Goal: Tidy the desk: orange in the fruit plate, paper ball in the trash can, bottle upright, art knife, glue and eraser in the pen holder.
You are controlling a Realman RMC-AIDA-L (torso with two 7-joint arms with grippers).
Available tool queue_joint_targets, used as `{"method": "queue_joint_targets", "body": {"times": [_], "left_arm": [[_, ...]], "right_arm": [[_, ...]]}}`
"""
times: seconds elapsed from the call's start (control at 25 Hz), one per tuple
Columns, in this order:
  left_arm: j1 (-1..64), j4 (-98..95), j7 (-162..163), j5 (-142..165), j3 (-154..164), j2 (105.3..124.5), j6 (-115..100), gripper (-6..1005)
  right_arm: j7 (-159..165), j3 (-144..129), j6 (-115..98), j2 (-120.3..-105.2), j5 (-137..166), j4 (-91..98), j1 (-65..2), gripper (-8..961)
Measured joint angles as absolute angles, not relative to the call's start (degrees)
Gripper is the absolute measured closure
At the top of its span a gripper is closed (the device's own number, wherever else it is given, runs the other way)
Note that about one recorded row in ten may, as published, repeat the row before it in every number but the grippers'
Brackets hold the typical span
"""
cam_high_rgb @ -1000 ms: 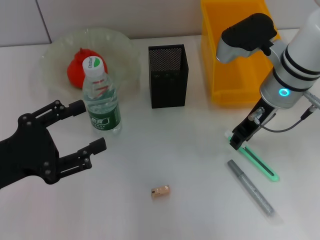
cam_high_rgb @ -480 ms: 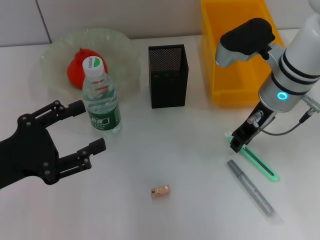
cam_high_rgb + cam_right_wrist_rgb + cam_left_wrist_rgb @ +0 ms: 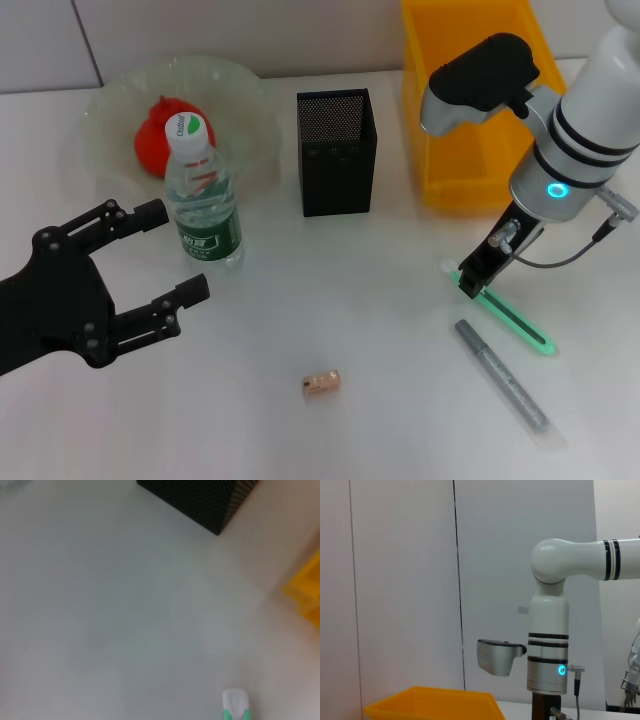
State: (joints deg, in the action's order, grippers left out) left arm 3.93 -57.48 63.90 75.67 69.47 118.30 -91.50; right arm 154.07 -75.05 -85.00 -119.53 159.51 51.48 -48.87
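Head view: right hand [image 3: 478, 281] sits on the green art knife [image 3: 510, 320].

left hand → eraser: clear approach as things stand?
Probably yes. The left hand hovers open near the bottle, and only bare table lies between it and the eraser. The right hand is down at the green art knife, well off that path.
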Motion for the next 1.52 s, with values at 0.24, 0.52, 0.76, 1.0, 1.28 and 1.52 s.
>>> {"method": "queue_joint_targets", "body": {"times": [0.24,0.52,0.76,1.0,1.28,1.52], "left_arm": [[3.85,-57.48,63.9,75.67,69.43,118.3,-91.49,212],[4.05,-57.48,63.9,75.67,69.34,118.3,-91.49,212],[4.65,-57.41,63.9,75.67,69.34,118.37,-91.49,212],[4.9,-57.39,63.9,75.66,69.34,118.38,-91.49,212],[5.6,-57.39,64.02,75.47,69.43,118.48,-91.49,212],[5.63,-57.39,64.03,75.28,69.64,118.48,-91.49,211]], "right_arm": [[154.07,-75.06,-85.64,-119.6,158.84,54.52,-48.23,778],[154.1,-75.15,-87.2,-119.64,156.15,62.6,-45.44,780],[154.18,-75.15,-87.33,-119.64,154.05,71.13,-42.78,780],[154.2,-75.07,-86.51,-119.61,151.99,79.61,-40.54,780],[154.08,-75.09,-83.51,-119.62,150.0,89.26,-37.74,780],[151.54,-75.13,-77.78,-119.58,144.57,91.58,-35.63,780]]}}
